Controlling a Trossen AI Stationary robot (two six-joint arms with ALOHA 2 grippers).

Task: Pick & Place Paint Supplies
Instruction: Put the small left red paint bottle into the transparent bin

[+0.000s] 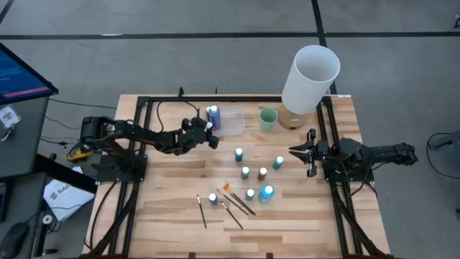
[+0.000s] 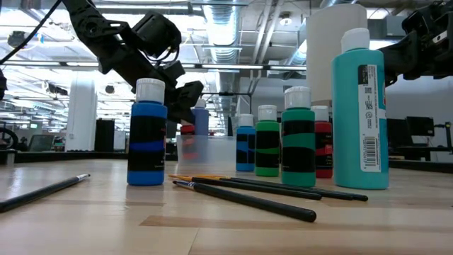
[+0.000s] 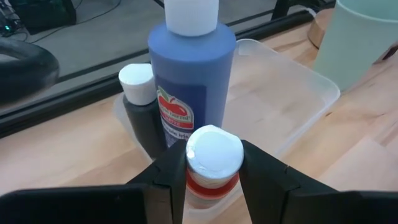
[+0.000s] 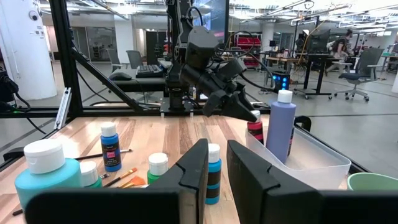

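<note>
Red paint bottle (image 3: 213, 165) sat pinched in the left gripper (image 3: 214, 180) over the clear tray (image 3: 298, 106); releasing crooked risked toppling the tall blue bottle (image 3: 189, 81) beside it.

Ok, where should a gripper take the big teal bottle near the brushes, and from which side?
Probably on the straight body of the big teal bottle, just under its white cap, coming from the right: it stands upright, a small bottle crowds its left, and its right side looks free.

Red bottle's (image 3: 211, 180) top held between left pincer (image 3: 213, 186) fingers.
</note>
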